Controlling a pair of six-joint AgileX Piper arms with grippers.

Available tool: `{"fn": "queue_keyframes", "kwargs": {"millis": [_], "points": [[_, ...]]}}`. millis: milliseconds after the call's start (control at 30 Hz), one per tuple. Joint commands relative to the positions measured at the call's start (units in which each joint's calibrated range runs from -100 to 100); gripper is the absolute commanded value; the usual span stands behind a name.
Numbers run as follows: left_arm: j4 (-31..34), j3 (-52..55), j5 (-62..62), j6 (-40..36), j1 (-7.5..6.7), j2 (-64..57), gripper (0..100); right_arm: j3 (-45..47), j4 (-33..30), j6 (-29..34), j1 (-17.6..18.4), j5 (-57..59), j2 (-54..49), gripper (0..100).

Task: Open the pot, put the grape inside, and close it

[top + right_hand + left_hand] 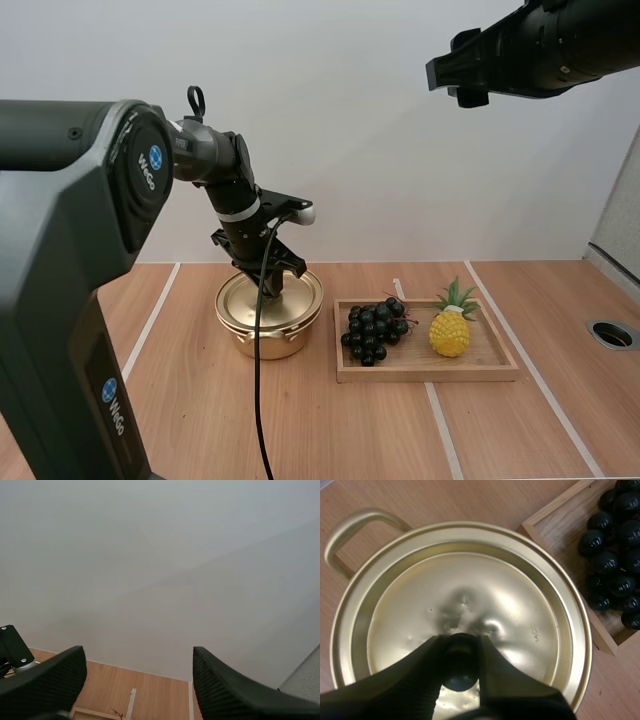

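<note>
**Knob between the left jaws, lid not yet lifted**

The pot stands on the counter, a little left of the middle, and the lid sits flat on its rim. The black knob at the centre of the lid is exactly between the left jaws. They are closed on it, one finger pressing each side, and they come down on it from above. This is the relation that matters: the knob's stem is upright and the grip is centred on it. It seems the lid should go straight up. A sideways pull could drag the pot along the counter.

The grapes lie in the tray, with a clear gap between them and a toy pineapple on their right. The tray is just beside the pot, on the pot's right. So the bunch lies on the right arm's side.

The left arm is at the pot. The right arm hangs high above the counter, well apart from everything. Its jaws are wide open, hold nothing and face the wall. For the grapes it is probably the better arm, but it must first come down a long way.
</note>
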Motion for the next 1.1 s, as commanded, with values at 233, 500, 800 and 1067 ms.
{"fn": "queue_keyframes", "kwargs": {"millis": [233, 500, 800, 1067], "points": [[0.73, -0.34, 1.49, -0.82, -0.13, -2.5, 0, -0.53, 0.49, -0.42, -0.17, -0.44, -0.44, 100], [1.55, -8.44, 1.44, -0.91, -0.13, -19.27, 0, -0.53, 1.65, -0.42, -0.17, -0.44, -0.44, 100], [1.55, -22.1, -7.37, -7.38, -0.13, -37.18, 0, -0.53, 3.21, -0.18, -0.17, -3.02, -0.58, 100], [1.55, -33.91, -10.0, -8.84, -0.13, -47.81, 0, -0.67, 6.27, -1.78, -0.17, -4.95, -2.4, 100]]}}
